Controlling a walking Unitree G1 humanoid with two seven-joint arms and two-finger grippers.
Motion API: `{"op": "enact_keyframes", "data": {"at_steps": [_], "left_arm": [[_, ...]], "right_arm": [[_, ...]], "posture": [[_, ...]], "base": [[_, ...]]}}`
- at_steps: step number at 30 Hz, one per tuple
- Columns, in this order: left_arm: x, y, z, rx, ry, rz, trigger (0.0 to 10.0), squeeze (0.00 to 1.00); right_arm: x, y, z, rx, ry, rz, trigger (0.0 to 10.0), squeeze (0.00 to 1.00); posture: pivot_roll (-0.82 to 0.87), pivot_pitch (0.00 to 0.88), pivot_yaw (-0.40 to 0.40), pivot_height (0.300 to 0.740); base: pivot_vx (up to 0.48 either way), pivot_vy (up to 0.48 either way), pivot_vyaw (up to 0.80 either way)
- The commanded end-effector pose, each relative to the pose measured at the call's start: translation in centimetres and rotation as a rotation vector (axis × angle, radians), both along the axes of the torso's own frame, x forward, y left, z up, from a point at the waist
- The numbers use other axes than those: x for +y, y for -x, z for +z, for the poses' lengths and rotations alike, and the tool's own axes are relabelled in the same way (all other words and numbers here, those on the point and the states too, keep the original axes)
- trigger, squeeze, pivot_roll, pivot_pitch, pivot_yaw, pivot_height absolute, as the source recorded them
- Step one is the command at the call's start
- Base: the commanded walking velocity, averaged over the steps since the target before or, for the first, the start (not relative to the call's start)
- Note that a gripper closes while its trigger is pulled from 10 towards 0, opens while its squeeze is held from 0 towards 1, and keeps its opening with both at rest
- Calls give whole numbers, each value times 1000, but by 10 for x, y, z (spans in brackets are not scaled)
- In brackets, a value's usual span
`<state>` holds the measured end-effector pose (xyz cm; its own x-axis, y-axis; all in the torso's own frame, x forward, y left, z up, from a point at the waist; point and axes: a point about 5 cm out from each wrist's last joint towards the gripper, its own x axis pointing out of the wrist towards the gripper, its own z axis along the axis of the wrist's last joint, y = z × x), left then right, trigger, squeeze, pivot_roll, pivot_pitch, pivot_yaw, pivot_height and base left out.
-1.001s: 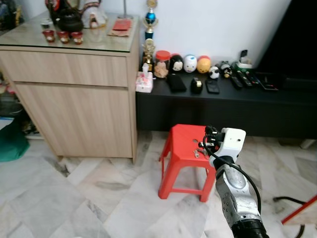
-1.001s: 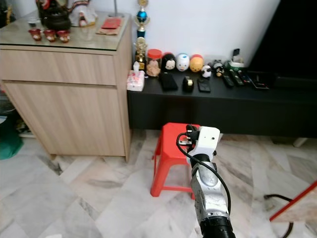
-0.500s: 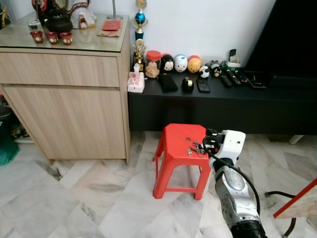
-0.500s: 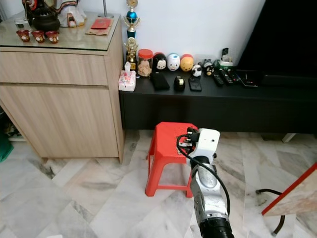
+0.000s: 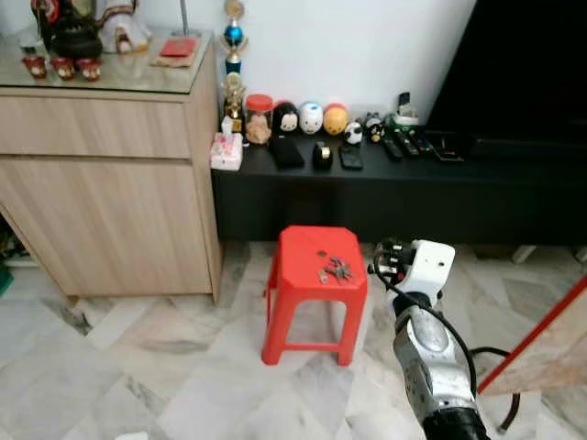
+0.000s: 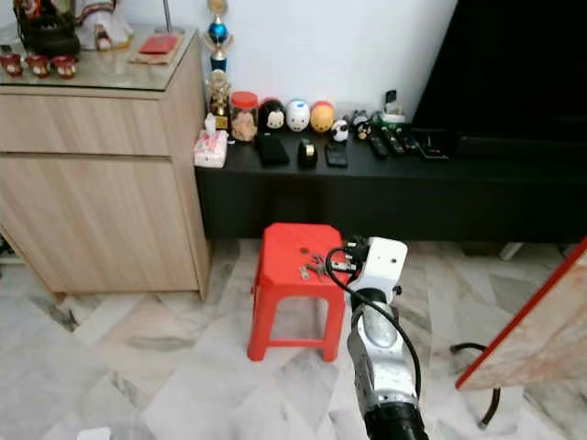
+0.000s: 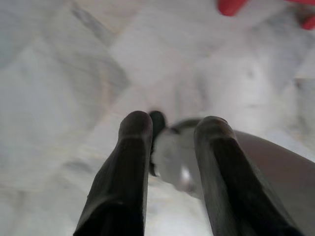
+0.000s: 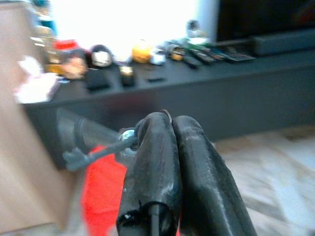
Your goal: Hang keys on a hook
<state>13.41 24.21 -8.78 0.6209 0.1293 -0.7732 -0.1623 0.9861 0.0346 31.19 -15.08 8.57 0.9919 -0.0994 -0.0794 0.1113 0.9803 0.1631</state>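
My right gripper is raised in front of me, to the right of a red plastic stool and nearer to me than it. In the right wrist view its fingers are pressed shut, and a grey key sticks out sideways from between them. A small bunch of keys lies on the stool's top near its right edge. My left gripper hangs over the marble floor, its two black fingers apart with nothing held.
A low black console with figurines and remotes runs along the wall behind the stool. A wooden cabinet stands to the left. A red-edged board leans at the right, with its black tube leg sticking out beside it.
The camera has moved, so the cabinet, console and stool have slid left in the picture. My right gripper stays raised and shut, and now stands beside the stool instead of over its right edge.
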Motion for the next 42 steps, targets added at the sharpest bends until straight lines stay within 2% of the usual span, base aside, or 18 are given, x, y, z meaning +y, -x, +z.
{"op": "enact_keyframes", "data": {"at_steps": [1,8,15,33,42], "left_arm": [[-3,7,-4,28,10,-4,10000,0],[-3,7,-4,27,11,-5,10000,0],[0,6,-3,19,10,5,10000,0],[-1,8,-3,27,14,6,10000,0],[1,11,-4,33,16,11,10000,0]], "right_arm": [[-5,-1,3,-15,-2,-32,10000,0],[-7,-1,4,-13,-4,-48,10000,0],[-15,0,5,-30,-31,-99,10000,0],[-15,2,-1,4,-48,-123,10000,0],[-14,2,-1,5,-48,-124,10000,0]], "posture": [[63,0,-101,740],[66,0,-104,740],[70,0,-100,740],[65,0,-96,740],[67,0,-96,740]], "base": [[0,-379,0],[0,-385,0],[0,-383,0],[0,-332,0],[0,0,-788]]}}
